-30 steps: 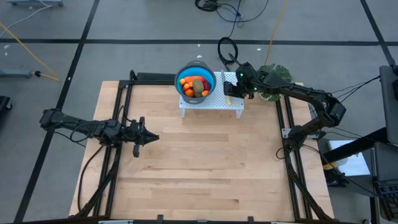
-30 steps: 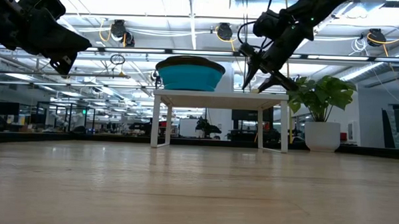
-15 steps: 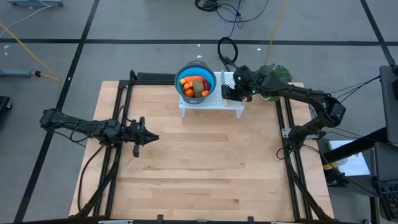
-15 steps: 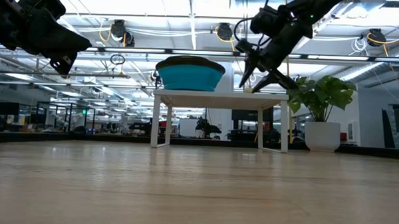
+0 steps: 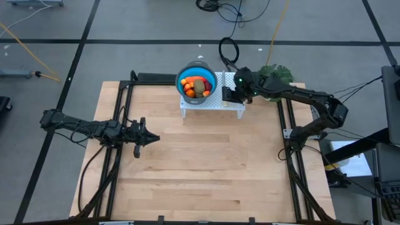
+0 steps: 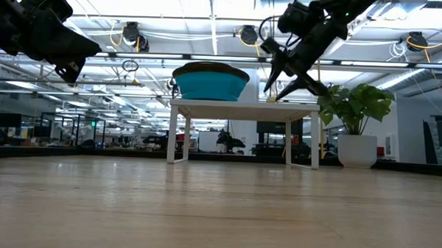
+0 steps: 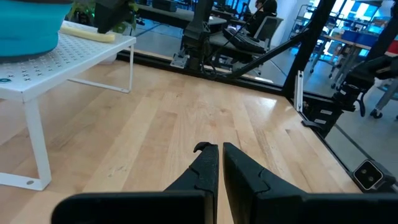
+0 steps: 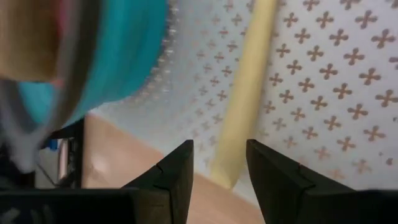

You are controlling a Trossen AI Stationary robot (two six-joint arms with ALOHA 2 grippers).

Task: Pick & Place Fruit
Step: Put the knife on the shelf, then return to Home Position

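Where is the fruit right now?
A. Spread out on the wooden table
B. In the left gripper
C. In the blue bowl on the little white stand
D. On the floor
C: the high view shows the fruit piled inside the blue bowl, which sits on the white stand.

Fruit (image 5: 197,86) in bowl (image 5: 211,74) on stand (image 5: 232,105)
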